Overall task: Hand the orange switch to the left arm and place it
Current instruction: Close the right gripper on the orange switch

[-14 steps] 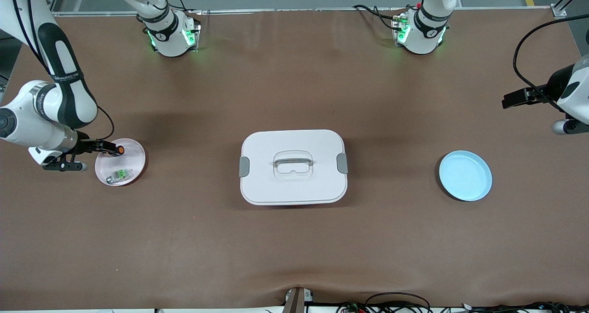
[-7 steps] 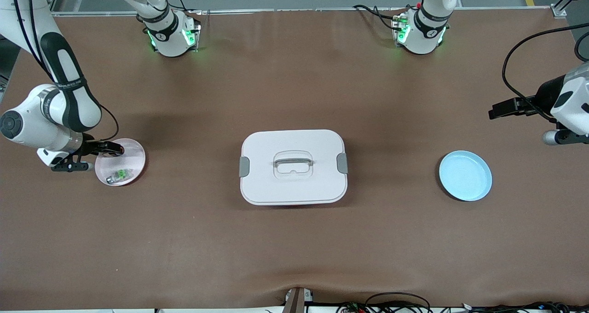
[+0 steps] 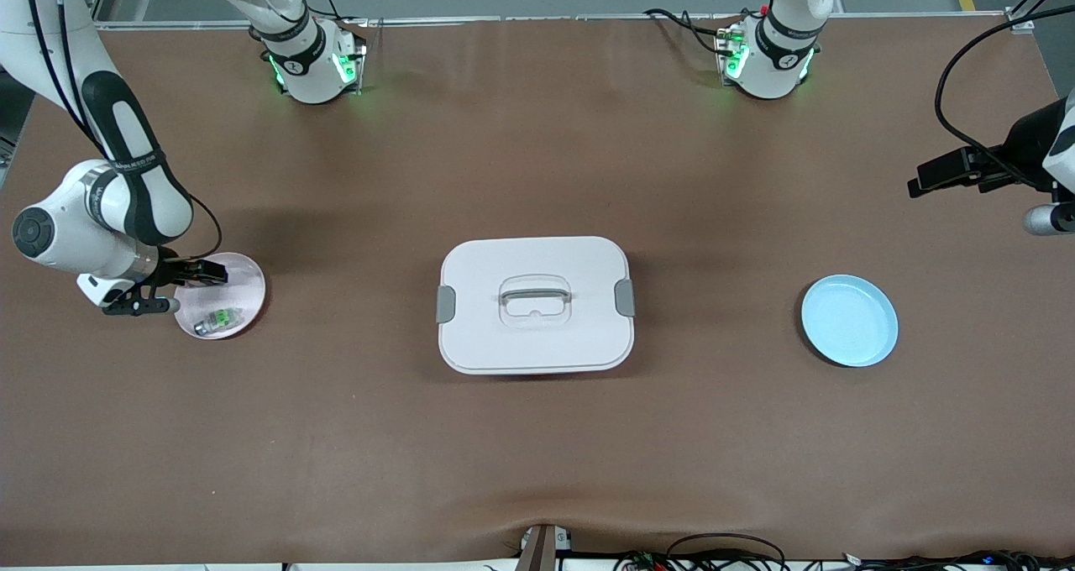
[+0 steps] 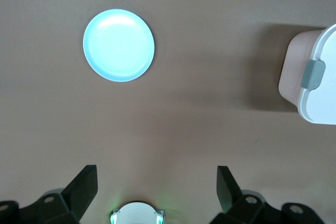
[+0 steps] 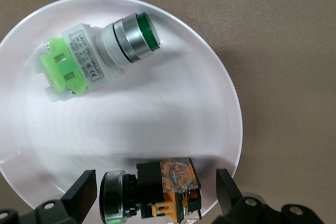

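Observation:
The orange switch (image 5: pixel 160 186) lies on its side on the pink plate (image 5: pixel 157 124), between the open fingers of my right gripper (image 5: pixel 156 183), which straddle it without closing. In the front view the right gripper (image 3: pixel 206 273) is low over the pink plate (image 3: pixel 245 290) at the right arm's end of the table and hides the switch. The white box (image 3: pixel 535 340) stands in the middle of the table; its end also shows in the left wrist view (image 4: pixel 315 95). My left gripper (image 3: pixel 932 175) hangs open and empty over bare table at the left arm's end (image 4: pixel 157 176).
A green-and-grey switch (image 5: pixel 100 56) lies on the same pink plate, nearer the front camera (image 3: pixel 217 320). An empty light blue plate (image 3: pixel 848 320) sits toward the left arm's end (image 4: pixel 118 44). The left arm's base (image 4: pixel 137 214) shows between the left fingers.
My right gripper has come down over the orange switch, so its orange cap no longer shows in the front view. My left gripper swung slightly toward the table's middle and back.

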